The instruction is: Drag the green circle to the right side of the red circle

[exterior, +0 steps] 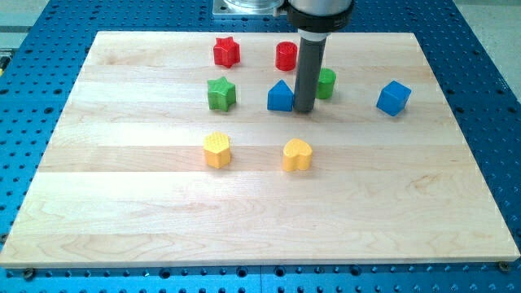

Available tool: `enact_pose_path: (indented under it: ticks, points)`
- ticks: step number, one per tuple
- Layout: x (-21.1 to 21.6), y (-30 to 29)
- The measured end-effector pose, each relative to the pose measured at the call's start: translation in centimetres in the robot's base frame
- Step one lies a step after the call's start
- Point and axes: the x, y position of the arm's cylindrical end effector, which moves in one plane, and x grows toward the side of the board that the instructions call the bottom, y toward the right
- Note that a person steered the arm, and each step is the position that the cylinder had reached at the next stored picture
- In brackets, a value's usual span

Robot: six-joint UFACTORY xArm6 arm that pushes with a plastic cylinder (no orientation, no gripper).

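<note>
To finish the step cleanly, I judged that my tip (304, 111) had to get below the green circle (326, 83) and push it toward the view's top, stopping level with the red circle (286, 56) on its left. The rod had no jaws to open or close. The green circle lay just right of my tip, partly hidden by the rod; the blue block (280, 96) sat just left.
</note>
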Motion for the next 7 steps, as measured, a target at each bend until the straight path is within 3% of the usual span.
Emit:
enact_pose_path:
  ticks: [5, 7]
  points:
    - [-7.5, 8.0]
    - [-6.3, 11.7]
